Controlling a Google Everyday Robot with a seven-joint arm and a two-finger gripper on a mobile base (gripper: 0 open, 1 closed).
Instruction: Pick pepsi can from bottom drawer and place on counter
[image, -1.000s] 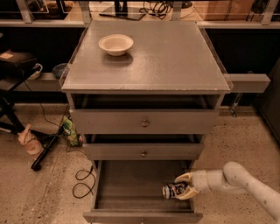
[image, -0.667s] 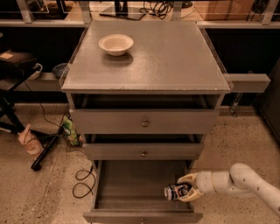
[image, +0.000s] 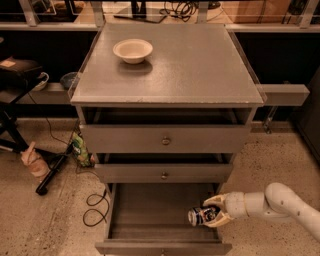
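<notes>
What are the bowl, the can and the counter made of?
The bowl looks ceramic or plastic: smooth cream gloss. The can, gripped by the end effector in the bottom drawer, looks metal: shiny silver top. The counter, perhaps laminate: matte grey speckle.

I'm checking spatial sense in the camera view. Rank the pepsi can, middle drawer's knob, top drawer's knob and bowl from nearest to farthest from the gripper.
The gripper is low right, in the bottom drawer.
1. pepsi can, clasped in its fingers.
2. middle drawer's knob, up-left.
3. top drawer's knob, higher.
4. bowl, back left on the counter.
</notes>
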